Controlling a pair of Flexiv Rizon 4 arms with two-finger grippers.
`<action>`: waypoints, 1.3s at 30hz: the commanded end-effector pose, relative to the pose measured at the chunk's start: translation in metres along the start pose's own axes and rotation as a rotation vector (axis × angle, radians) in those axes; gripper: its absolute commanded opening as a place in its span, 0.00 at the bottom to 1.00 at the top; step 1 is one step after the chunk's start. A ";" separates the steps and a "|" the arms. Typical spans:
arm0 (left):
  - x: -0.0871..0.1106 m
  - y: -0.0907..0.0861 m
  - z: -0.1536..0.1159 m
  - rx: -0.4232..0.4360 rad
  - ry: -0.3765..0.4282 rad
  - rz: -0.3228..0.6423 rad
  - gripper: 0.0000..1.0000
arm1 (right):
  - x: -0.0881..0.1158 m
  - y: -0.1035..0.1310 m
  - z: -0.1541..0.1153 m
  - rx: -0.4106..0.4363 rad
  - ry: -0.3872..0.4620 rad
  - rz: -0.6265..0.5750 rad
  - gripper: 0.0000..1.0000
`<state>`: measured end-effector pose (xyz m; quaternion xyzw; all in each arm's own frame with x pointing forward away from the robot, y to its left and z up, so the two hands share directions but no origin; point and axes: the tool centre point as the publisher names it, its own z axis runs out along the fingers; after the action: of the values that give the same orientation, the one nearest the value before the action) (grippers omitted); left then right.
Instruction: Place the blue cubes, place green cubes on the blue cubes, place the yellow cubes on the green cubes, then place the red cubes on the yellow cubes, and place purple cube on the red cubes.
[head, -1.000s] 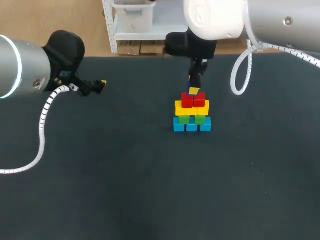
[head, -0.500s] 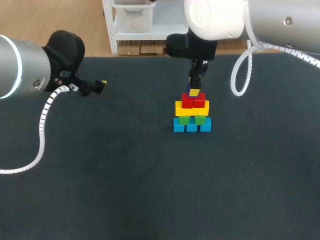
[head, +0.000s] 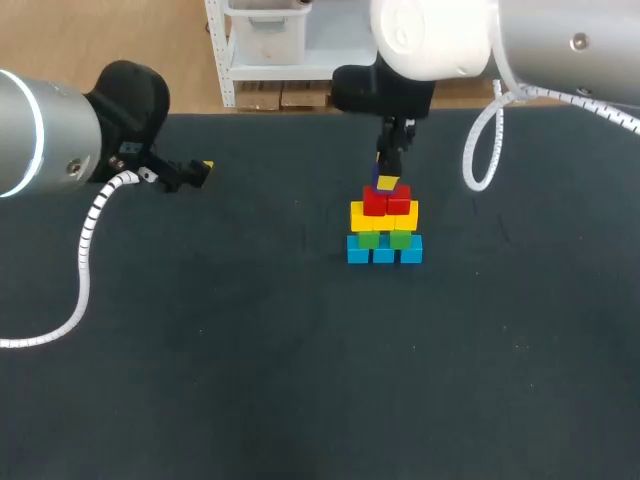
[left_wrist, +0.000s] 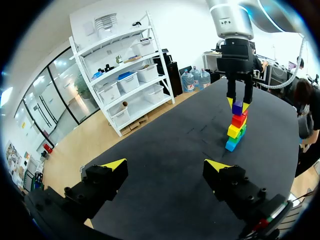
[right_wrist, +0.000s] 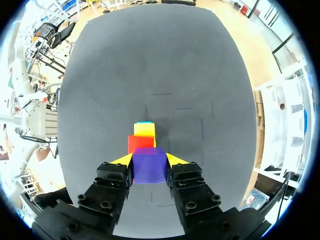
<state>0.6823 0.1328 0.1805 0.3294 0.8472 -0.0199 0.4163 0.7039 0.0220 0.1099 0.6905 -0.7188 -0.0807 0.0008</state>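
On the dark worktop (head: 250, 380) a single stack stands right of centre. Three blue cubes (head: 384, 254) form its near bottom row, and two green cubes (head: 369, 239) sit on them. Above is a yellow row (head: 384, 218) about as wide as the blue; its count is unclear. Two red cubes (head: 376, 201) top that. One purple cube (right_wrist: 149, 167) sits on the red pair, gripped from both sides by the right jaws. At far left, the left jaws gape wide, holding nothing.

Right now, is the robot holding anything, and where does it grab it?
The right gripper pinches the purple cube by two opposite side faces. The left gripper is open, holding nothing.
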 end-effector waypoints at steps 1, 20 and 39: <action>0.000 0.001 0.000 0.006 -0.001 0.001 1.00 | 0.003 0.008 -0.003 0.015 -0.008 -0.006 0.15; 0.000 0.001 0.000 0.006 -0.001 0.001 1.00 | 0.004 0.012 0.002 0.011 -0.003 -0.014 0.23; 0.000 0.001 0.000 0.006 -0.001 0.001 1.00 | 0.005 0.012 -0.007 0.035 -0.034 -0.020 1.00</action>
<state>0.6823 0.1328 0.1805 0.3294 0.8472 -0.0199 0.4163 0.6969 0.0216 0.1141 0.6960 -0.7135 -0.0790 -0.0162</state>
